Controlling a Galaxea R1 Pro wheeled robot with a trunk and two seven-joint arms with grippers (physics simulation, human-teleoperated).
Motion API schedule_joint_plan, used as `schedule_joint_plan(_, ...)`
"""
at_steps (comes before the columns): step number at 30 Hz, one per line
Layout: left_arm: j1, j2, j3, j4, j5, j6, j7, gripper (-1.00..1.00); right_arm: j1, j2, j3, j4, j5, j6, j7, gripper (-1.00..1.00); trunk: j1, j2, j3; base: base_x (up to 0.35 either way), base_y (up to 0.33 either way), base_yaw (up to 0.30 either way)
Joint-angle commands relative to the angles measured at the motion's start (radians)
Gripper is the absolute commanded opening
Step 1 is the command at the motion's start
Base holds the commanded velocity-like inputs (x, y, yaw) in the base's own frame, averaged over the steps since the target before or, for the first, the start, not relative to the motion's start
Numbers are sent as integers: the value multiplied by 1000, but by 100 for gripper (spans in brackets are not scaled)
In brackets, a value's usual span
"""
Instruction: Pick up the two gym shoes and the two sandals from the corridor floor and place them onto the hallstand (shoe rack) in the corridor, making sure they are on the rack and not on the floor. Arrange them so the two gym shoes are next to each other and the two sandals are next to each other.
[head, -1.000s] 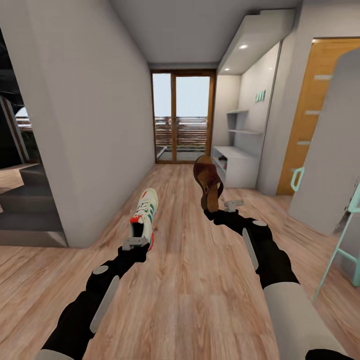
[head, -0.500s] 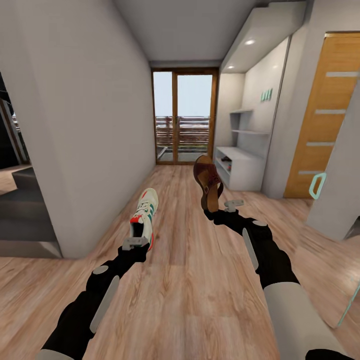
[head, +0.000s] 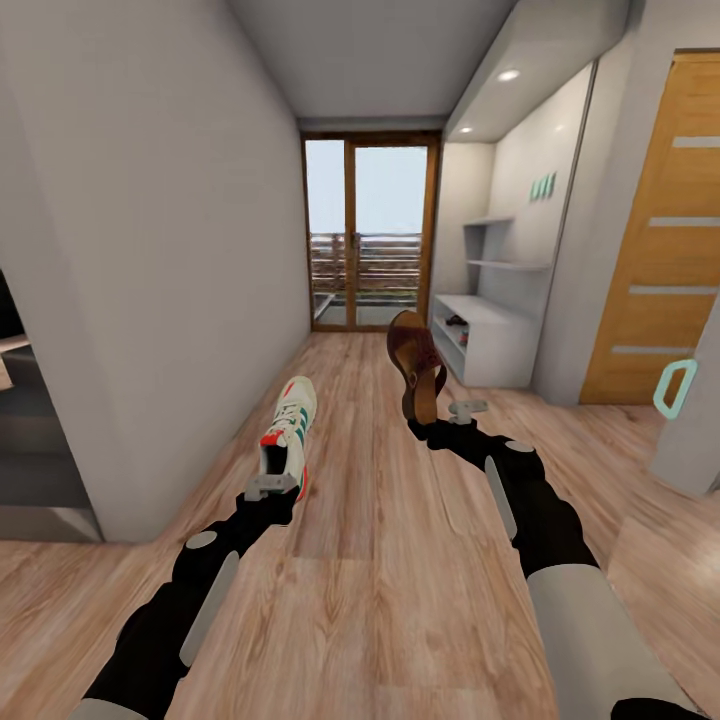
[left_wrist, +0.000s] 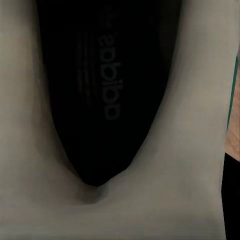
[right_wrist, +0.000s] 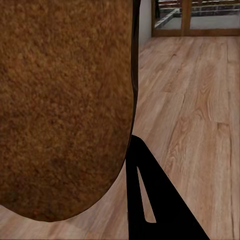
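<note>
Arms reach forward: left gripper (head: 272, 487) clamps gym shoe (head: 288, 426), right gripper (head: 440, 420) clamps sandal (head: 415, 364).

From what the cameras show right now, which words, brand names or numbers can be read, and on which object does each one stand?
"adidas": on the dark insole inside the sneaker held by the left gripper, seen in the left wrist view, faint and turned on its side.
Smaller lines of print beside it on the same insole: too dim and blurred to read.
The sandal held by the right gripper: no text visible.
</note>
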Motion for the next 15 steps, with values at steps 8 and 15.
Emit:
schedule_joint_plan(8, -1, 1, -1, -1, 5, 5, 0, -100, -1, 1, -3, -1, 6, 6, 8, -100, 0, 0, 2, 342, 0, 0)
schedule_joint_plan(15, -1, 1, -1, -1, 5, 7, 1, -100, -1, 1, -3, -1, 6, 5, 8, -100, 0, 0, 2, 342, 0, 0)
